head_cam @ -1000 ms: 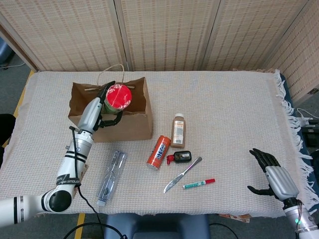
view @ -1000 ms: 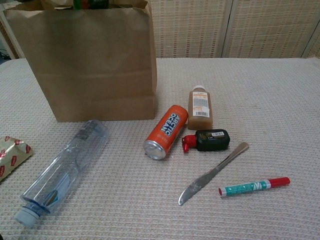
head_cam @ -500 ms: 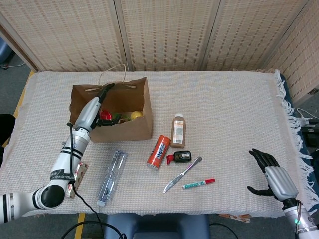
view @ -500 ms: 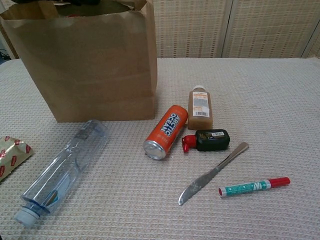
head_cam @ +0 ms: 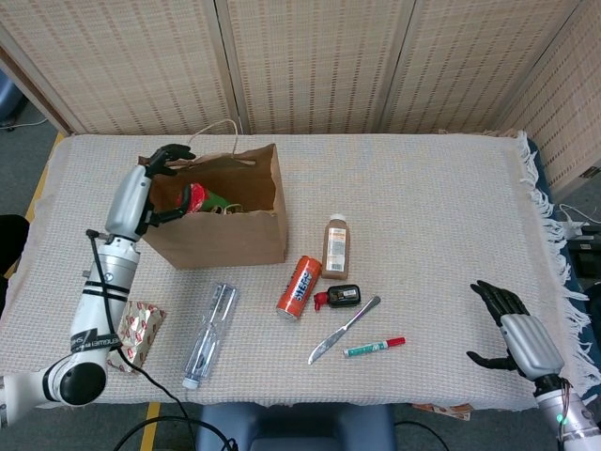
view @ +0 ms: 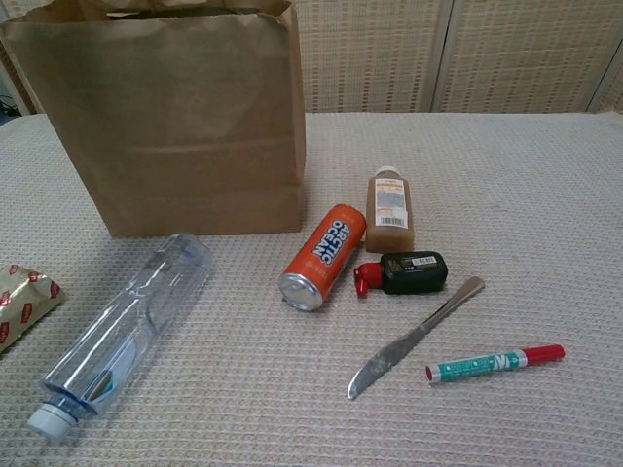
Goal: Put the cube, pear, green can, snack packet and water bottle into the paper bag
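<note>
The brown paper bag [head_cam: 225,235] [view: 175,136] stands open at the back left. Inside it lies the green can [head_cam: 194,199], red end showing. My left hand [head_cam: 158,178] hovers over the bag's left rim, fingers apart and holding nothing. In front of the bag the clear water bottle [head_cam: 208,335] [view: 122,331] lies on its side. The snack packet [head_cam: 133,325] [view: 19,304] lies to its left, near the table's edge. My right hand [head_cam: 515,329] rests open at the front right, far from everything. I cannot make out the cube or the pear.
Right of the bag lie an orange can [head_cam: 299,287] [view: 323,256], a brown bottle [head_cam: 336,246], a small black bottle with a red cap [head_cam: 340,297], a knife [head_cam: 344,329] and a marker [head_cam: 374,347]. A fringed table edge [head_cam: 549,225] runs down the right.
My left hand lowered the green can into the bag, let go of it and drew back up to the bag's left rim. The right hand stayed put.
</note>
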